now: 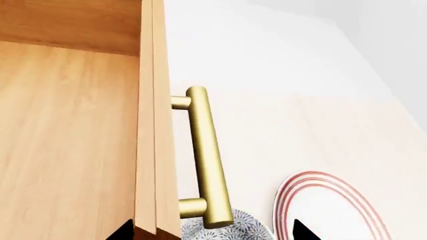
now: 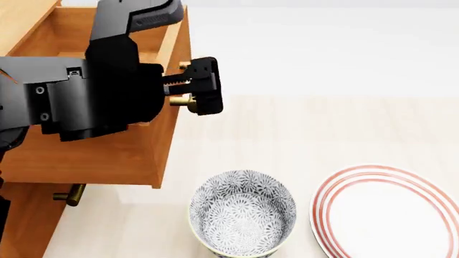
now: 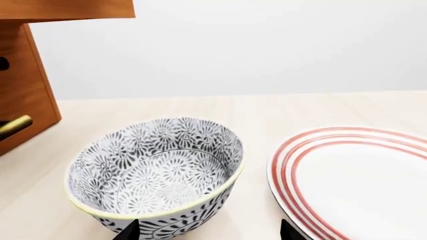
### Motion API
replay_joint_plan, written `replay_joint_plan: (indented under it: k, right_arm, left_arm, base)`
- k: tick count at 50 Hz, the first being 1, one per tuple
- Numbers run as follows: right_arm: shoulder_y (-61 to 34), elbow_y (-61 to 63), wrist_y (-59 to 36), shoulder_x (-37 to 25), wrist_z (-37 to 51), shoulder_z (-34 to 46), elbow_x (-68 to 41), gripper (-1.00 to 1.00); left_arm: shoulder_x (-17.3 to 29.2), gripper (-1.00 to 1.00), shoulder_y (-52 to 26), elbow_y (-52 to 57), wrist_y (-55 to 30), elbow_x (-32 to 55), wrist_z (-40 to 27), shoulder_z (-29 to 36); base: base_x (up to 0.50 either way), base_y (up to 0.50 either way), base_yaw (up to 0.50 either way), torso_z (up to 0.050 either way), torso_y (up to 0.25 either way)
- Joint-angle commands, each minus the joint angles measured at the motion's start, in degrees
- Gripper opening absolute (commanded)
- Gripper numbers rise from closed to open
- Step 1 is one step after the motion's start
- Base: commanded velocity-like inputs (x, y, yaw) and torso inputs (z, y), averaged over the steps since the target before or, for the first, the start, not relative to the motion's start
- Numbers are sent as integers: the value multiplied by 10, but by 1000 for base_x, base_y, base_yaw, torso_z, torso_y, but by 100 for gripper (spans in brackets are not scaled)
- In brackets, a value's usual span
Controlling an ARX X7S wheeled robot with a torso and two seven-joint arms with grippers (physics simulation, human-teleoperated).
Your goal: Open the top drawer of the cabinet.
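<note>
Top drawer (image 2: pixel 107 150) pulled well out of the cabinet (image 2: pixel 21 220) at the scene's left.

Left gripper (image 2: pixel 192 88) straddles the brass handle (image 1: pixel 207 160), fingers wide and not clamped, bar's long axis crossing between them. Right gripper (image 3: pixel 207 232), also wide, hovers short of the bowl (image 2: pixel 242 212); plate (image 2: pixel 391 212) lies right. Open tabletop ahead.

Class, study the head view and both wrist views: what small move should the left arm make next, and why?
Probably back the left gripper off the brass handle. The top drawer already juts well out of the cabinet, overhanging the handle below, its wood interior visible, so further pulling seems unneeded.
</note>
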State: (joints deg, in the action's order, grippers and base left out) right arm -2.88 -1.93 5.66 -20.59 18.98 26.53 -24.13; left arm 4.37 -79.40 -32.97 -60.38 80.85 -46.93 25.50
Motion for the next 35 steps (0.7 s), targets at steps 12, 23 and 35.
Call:
replay_joint_plan:
  k: [12,23,35]
  right_arm:
    - [0,0,-2,9,-12,-7,8,100]
    - [-3,-5,-3,10,-11,-8,6,100]
    - [-4,-5,-5,9,-8,-7,5,100]
  left_arm:
    - [21,100,-38,234,68,15,32,86]
    - [31,100,-41,299,49,63,-10,75]
    - [61,100,16,411,54,110,-54,59]
  base:
    - [0,0,-1,2,4]
    - [0,0,0,0,0]
    - [0,0,0,0,0]
